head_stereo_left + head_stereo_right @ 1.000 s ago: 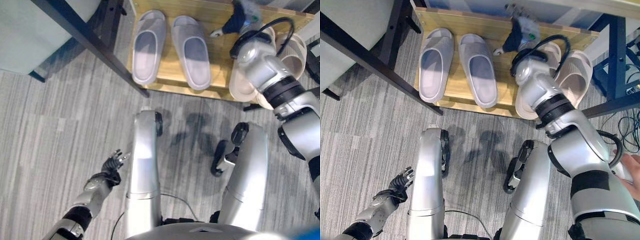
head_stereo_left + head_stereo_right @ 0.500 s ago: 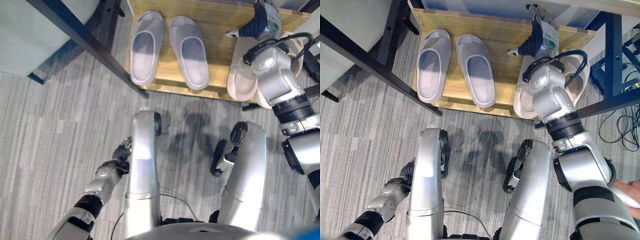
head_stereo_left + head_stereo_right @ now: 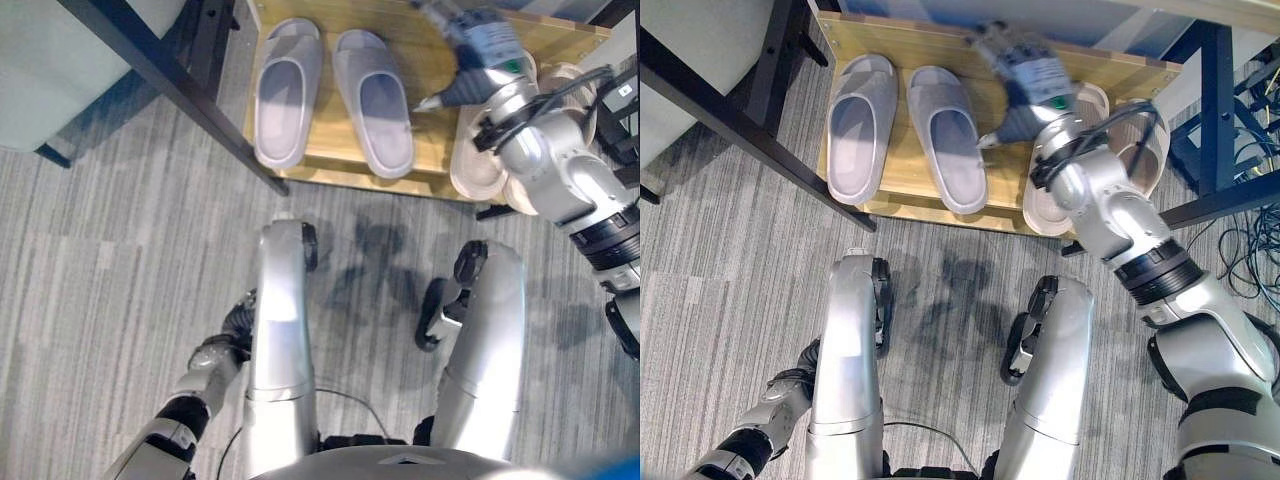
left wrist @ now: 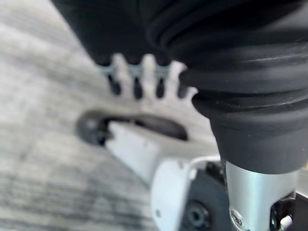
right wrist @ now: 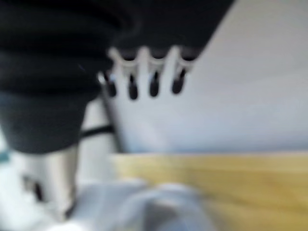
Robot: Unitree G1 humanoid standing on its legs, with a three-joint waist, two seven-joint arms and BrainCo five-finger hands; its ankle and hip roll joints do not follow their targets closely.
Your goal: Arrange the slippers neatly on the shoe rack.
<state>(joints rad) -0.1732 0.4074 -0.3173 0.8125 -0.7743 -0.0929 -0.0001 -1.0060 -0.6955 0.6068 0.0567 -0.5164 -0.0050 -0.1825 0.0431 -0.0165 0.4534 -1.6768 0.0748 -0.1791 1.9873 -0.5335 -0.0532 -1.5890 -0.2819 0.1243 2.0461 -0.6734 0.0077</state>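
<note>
While its fingers' state is unclear, right hand (image 3: 1025, 75) hovers over shoe rack (image 3: 930, 45).

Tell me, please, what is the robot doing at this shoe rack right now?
It is tidying slippers on the wooden shoe rack. The grey pair lies side by side on the rack's left part; the beige pair sits at its right end, partly behind the right arm. The right hand is above the rack between the two pairs, holding nothing. The left hand hangs low over the floor.
</note>
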